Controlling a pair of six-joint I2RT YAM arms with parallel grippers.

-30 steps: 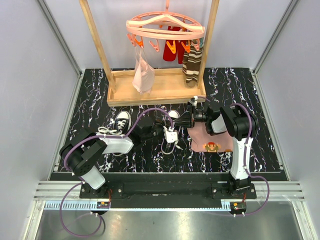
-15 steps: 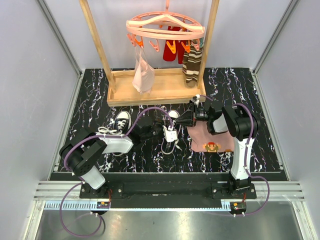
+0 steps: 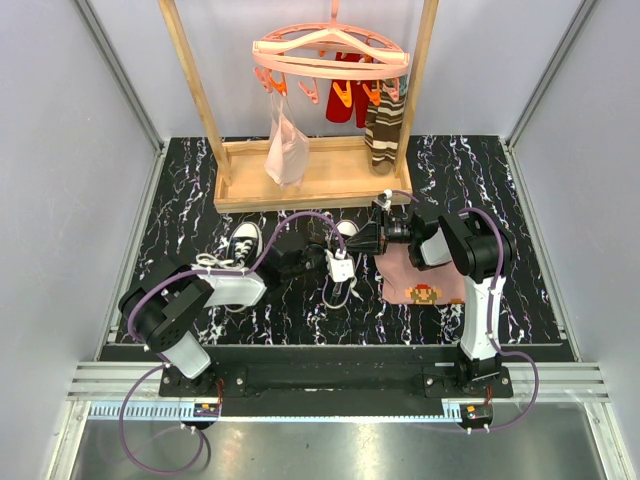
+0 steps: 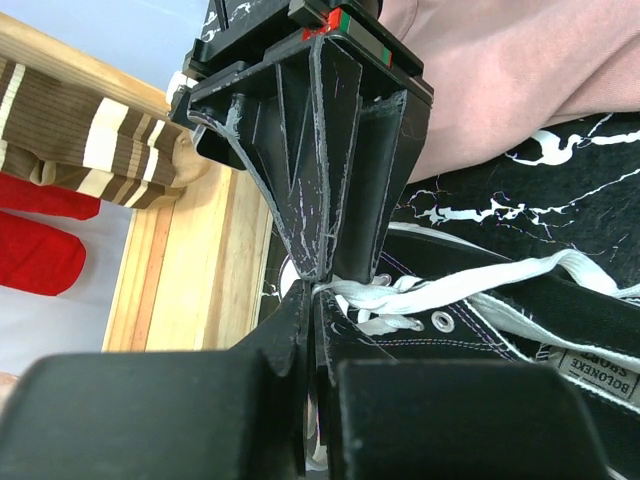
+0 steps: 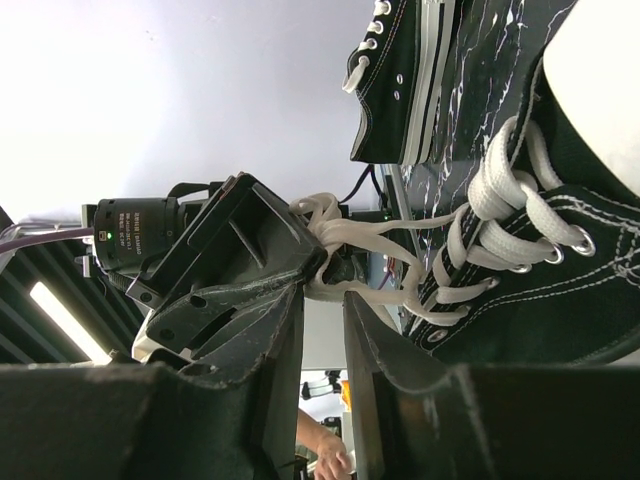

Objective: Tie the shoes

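Two black shoes with white toe caps lie on the dark marbled table. One shoe [image 3: 243, 243] lies by my left arm. The other shoe [image 3: 347, 229] lies between my two grippers, and its side fills the left wrist view [image 4: 500, 335]. My left gripper [image 4: 316, 291] is shut on a bunch of white lace [image 5: 335, 232] lifted over this shoe. Tip to tip against it comes my right gripper [image 5: 323, 290], its jaws parted with a strand of the lace crossing the gap at the tips. From above, the left gripper [image 3: 325, 258] and right gripper [image 3: 362, 240] nearly touch.
A pink cloth [image 3: 425, 280] with a pixel figure lies under my right arm. Behind the shoes stands a wooden rack tray [image 3: 300, 185] with a pink peg hanger [image 3: 330, 50] above. On it hang striped socks [image 3: 383, 130], red socks and a pale cloth.
My right gripper has shifted slightly back and forth by the shoe between the grippers. My left gripper keeps its hold on the lace.
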